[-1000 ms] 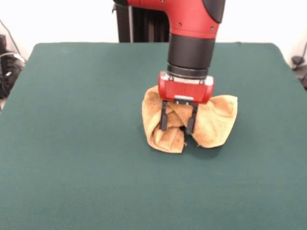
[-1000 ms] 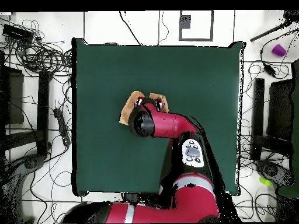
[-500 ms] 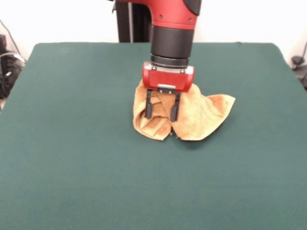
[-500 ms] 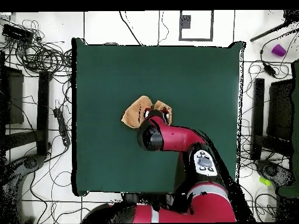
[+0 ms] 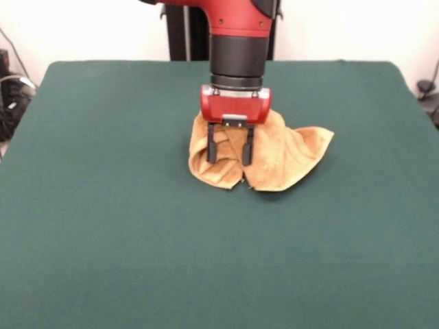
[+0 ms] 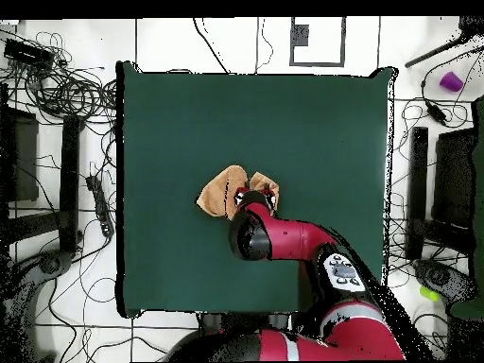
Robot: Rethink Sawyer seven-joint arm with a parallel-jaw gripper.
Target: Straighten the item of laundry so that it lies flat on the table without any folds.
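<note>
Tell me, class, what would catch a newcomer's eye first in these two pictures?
First, the red and black arm reaching down over the middle of the dark green table. Under its gripper sits a bunched golden towel, raised in folds rather than flat, the fingers standing apart around a fold.

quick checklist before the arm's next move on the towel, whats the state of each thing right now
1. Towel flat with no folds: not ok, it is bunched and draped in a heap.
2. Tool at the towel: ok, its two fingers stand apart, in front of a raised fold.
3. Firm grip on the cloth: not ok, the gripper is open.
4. Room on the table to spread: ok, bare green top all round the towel.
5. Towel away from the table edges: ok, it lies near the middle in the overhead view.
</note>
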